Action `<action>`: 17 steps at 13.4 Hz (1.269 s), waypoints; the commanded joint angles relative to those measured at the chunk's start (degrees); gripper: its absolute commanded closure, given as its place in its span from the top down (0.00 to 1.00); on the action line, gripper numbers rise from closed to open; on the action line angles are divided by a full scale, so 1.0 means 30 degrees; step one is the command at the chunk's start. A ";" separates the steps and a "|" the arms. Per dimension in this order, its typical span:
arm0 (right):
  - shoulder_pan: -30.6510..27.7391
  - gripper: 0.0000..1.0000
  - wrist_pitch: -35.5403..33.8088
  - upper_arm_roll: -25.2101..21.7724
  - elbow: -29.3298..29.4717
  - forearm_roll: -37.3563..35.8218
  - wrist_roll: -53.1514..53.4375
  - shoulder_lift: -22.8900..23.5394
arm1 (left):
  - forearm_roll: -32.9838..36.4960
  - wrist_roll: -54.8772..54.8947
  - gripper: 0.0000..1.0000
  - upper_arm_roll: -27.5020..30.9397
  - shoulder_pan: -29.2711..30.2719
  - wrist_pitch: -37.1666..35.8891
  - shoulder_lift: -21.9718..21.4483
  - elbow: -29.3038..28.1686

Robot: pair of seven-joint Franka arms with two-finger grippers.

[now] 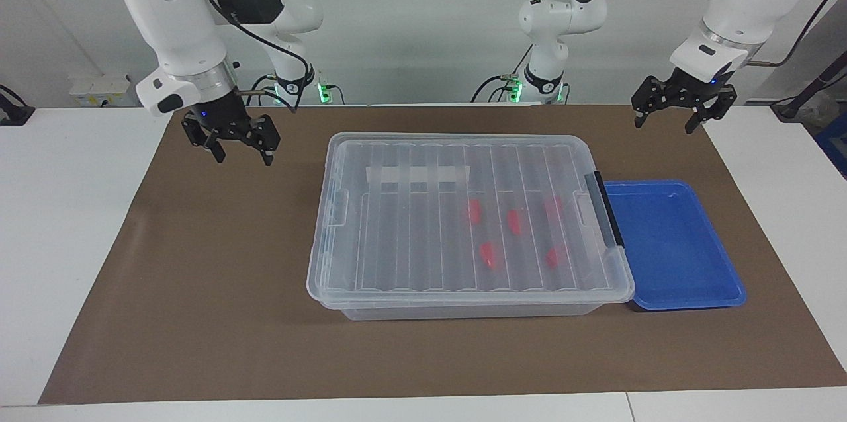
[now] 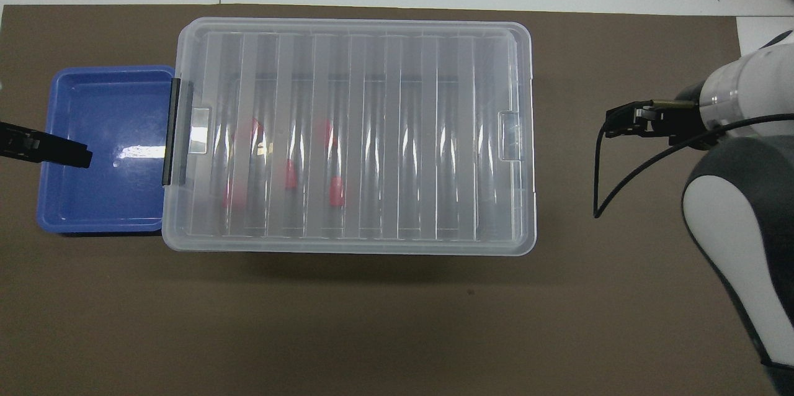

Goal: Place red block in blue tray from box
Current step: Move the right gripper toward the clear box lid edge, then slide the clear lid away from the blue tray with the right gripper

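Observation:
The box point(image 1: 423, 237) point(image 2: 397, 135), a clear bin with its ribbed lid on, stands mid-table. Several red blocks show through the lid, among them one red block point(image 1: 488, 255) point(image 2: 288, 174). The blue tray point(image 1: 668, 243) point(image 2: 105, 197) sits against the box's black-handled end, toward the left arm's end, with nothing in it. My right gripper point(image 1: 242, 157) point(image 2: 623, 121) hangs open over the brown mat, off the box's other end. High over the mat by the tray, my left gripper point(image 1: 664, 124) point(image 2: 68, 153) waits open and holds nothing.
A brown mat point(image 1: 198, 290) covers the white table point(image 1: 59, 223) under everything. A strip of white tape point(image 1: 417, 174) shows on the box, toward the robots. Both arm bases stand along the table edge at the robots' end.

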 commanded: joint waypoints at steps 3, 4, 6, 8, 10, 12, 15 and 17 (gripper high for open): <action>0.1772 0.96 0.3787 0.0063 -0.2237 0.0024 0.1594 0.0752 | -0.0304 -0.0065 1.00 0.0044 0.0071 0.0403 -0.0635 -0.0769; 0.2068 0.96 0.4084 0.0063 -0.2240 0.0025 0.1972 0.1074 | -0.0304 -0.0065 1.00 0.0044 0.0071 0.0403 -0.0635 -0.0769; 0.2685 0.96 0.4175 0.0063 -0.2675 0.0025 0.2706 0.1225 | -0.0304 -0.0065 1.00 0.0044 0.0071 0.0403 -0.0635 -0.0769; 0.2687 0.96 0.4146 0.0063 -0.3262 0.0025 0.2708 0.1049 | -0.0304 -0.0065 1.00 0.0044 0.0071 0.0403 -0.0635 -0.0769; 0.2687 0.96 0.4175 0.0034 -0.3877 0.0025 0.2708 0.0757 | -0.0304 -0.0065 1.00 0.0044 0.0071 0.0403 -0.0635 -0.0769; 0.2453 0.95 0.4087 0.0033 -0.3968 0.0025 0.2563 0.0726 | -0.0304 -0.0065 1.00 0.0044 0.0071 0.0403 -0.0635 -0.0769; 0.1868 0.95 0.3882 0.0033 -0.4114 -0.0005 0.2067 0.0639 | -0.0304 -0.0065 1.00 0.0044 0.0071 0.0403 -0.0635 -0.0769; 0.1254 0.95 0.3765 0.0033 -0.4173 -0.0034 0.0491 0.0609 | -0.0304 -0.0065 1.00 0.0044 0.0071 0.0403 -0.0635 -0.0769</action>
